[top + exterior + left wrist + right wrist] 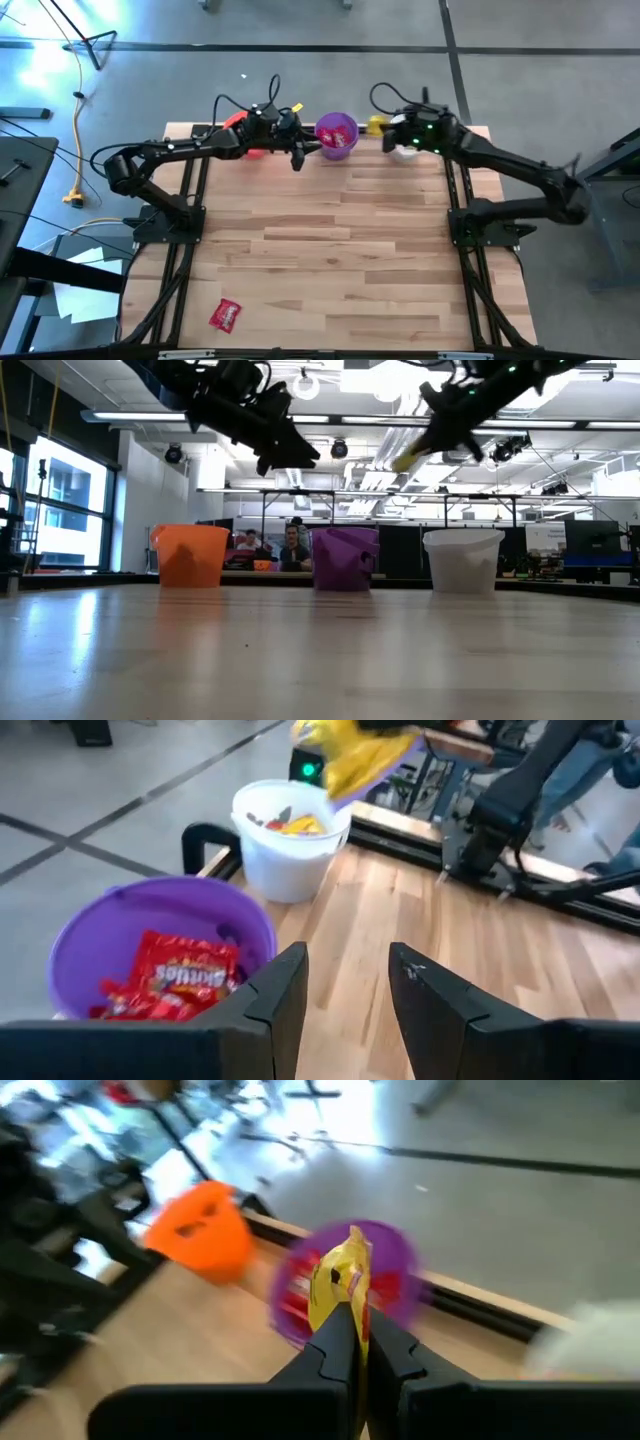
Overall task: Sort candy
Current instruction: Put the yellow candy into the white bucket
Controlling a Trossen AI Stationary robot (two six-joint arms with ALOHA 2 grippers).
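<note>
Three cups stand along the table's far edge: orange (pixel 190 555), purple (pixel 345 558) and white (pixel 463 560). The purple cup (pixel 160 950) holds red candy packets (pixel 185 975). Candy also shows inside the white cup (pixel 290 840). My left gripper (pixel 345 990) is open and holds nothing; it hovers just to the near left of the purple cup (pixel 337 135). My right gripper (pixel 352 1320) is shut on a yellow candy packet (pixel 345 1280), high in the air by the white cup (pixel 403 152). One red candy (pixel 226 315) lies flat near the table's front left corner. My right gripper pinches one end of the yellow packet (pixel 350 1308) between its two fingers. The rest of the packet sticks out past the fingertips. The packet (pixel 410 457) is lifted clear, well above the cups' rims, and slants downward from the fingers.
The left arm (pixel 180 155) covers much of the orange cup in the high view. Black frame rails (pixel 185 250) run along both sides of the table. People sit in the room beyond the cups (pixel 290 545). Bare wood (pixel 330 250) spreads across the middle of the table.
</note>
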